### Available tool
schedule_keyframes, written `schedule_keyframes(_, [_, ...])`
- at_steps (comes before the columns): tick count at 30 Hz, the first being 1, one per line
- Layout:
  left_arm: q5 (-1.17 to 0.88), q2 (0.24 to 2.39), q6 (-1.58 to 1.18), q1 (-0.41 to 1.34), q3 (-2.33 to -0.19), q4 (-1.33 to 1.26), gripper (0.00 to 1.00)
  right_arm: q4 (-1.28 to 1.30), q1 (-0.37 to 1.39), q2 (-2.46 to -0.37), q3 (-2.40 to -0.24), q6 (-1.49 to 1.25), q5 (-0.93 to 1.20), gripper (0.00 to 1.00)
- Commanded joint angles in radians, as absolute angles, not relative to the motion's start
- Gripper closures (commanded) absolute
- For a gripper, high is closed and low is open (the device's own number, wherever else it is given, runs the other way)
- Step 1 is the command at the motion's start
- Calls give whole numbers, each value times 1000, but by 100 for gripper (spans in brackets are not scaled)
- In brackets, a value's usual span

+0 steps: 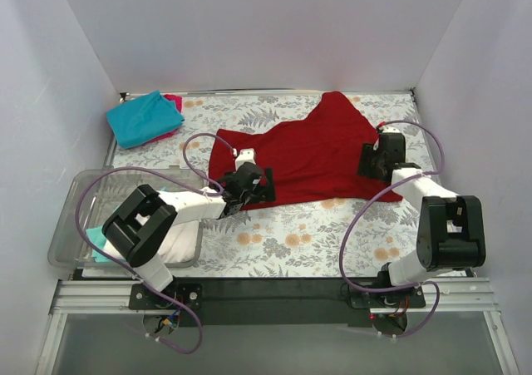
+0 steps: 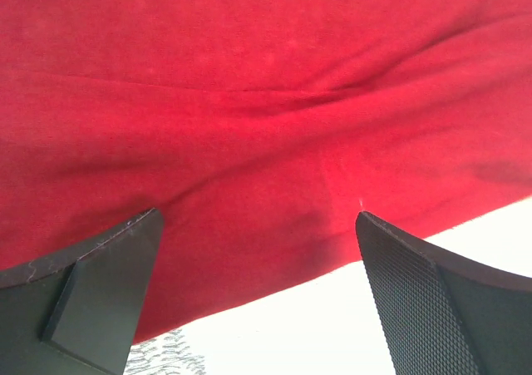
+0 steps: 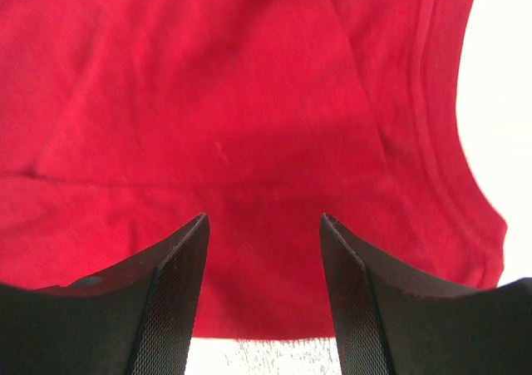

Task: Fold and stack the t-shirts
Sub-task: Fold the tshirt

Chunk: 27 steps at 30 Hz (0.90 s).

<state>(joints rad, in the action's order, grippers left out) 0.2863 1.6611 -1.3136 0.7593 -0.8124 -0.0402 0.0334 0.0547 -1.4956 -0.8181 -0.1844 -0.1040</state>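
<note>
A large dark red t-shirt (image 1: 316, 155) lies spread across the middle of the table, one part reaching towards the back wall. My left gripper (image 1: 256, 187) hovers at the shirt's near left hem, jaws wide open over the red cloth (image 2: 249, 101), holding nothing (image 2: 258, 217). My right gripper (image 1: 371, 162) sits at the shirt's right side, jaws apart above the hem (image 3: 263, 219), with the red cloth (image 3: 208, 84) lying flat beneath them. A folded teal t-shirt (image 1: 143, 119) rests on a magenta-pink one (image 1: 174, 102) at the back left.
A clear plastic bin (image 1: 71, 225) stands at the near left with white cloth (image 1: 179, 238) and a bit of teal cloth (image 1: 98, 240) inside. The floral tablecloth (image 1: 316, 225) shows in front of the red shirt. White walls close in the table on three sides.
</note>
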Motion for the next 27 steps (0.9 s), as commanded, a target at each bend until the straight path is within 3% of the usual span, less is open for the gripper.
schedule_keyframes(1, [256,1655,-1318,762,-784,-90,6,74,55,-1511,-816,-207,-124,49])
schedule_keyframes(19, [426,1577,-1281,759,-675,-80,5,118,-54,-1632,-787,-213,-204,49])
schedule_keyframes(27, [321,1534,-1241,765,-600,-167,5,132,-54,-1634,-790,-201,-248,50])
